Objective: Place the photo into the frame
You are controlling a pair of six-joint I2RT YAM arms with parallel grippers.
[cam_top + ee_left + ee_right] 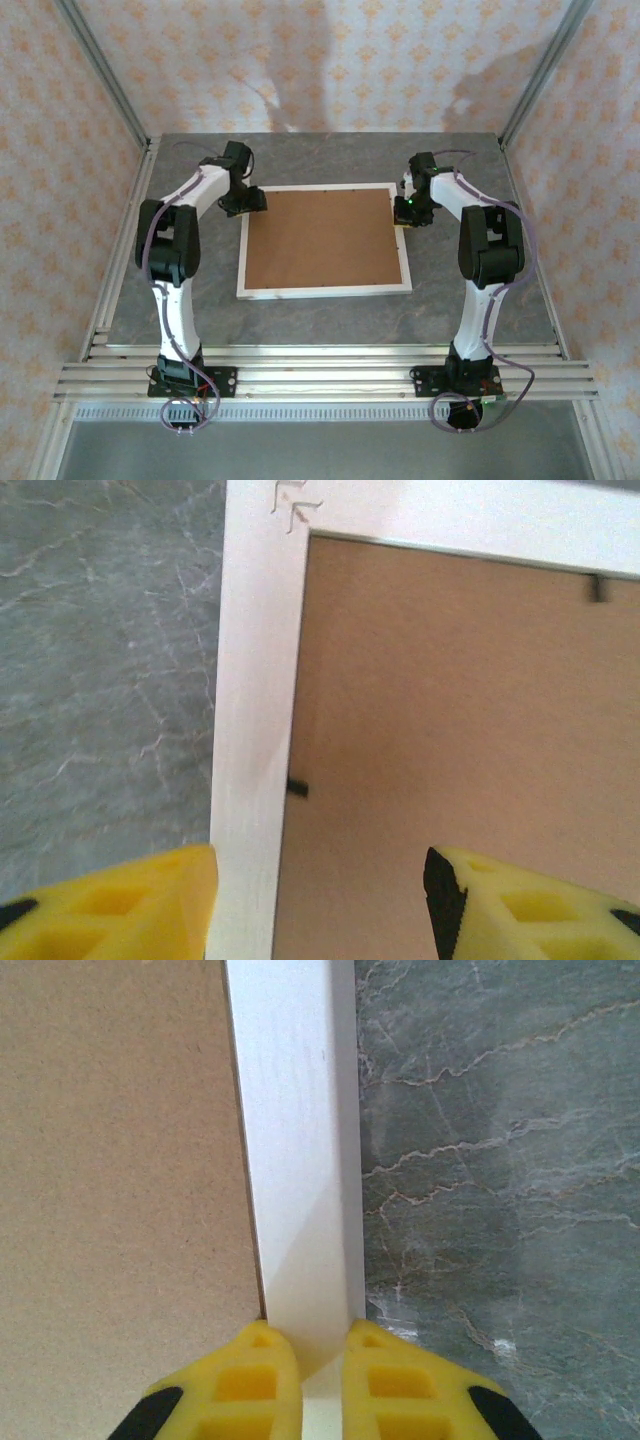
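The frame point(323, 291) lies back-up mid-table point(330, 325), backing board point(320, 240) showing. Left gripper point(320, 865) spread wide astride its left border; right gripper point(322, 1335) pinched closed over its right border.

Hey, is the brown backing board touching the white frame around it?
Touching. In the right wrist view, the edge of the backing board meets the inner border of the frame along its whole visible length, with no gap between them.
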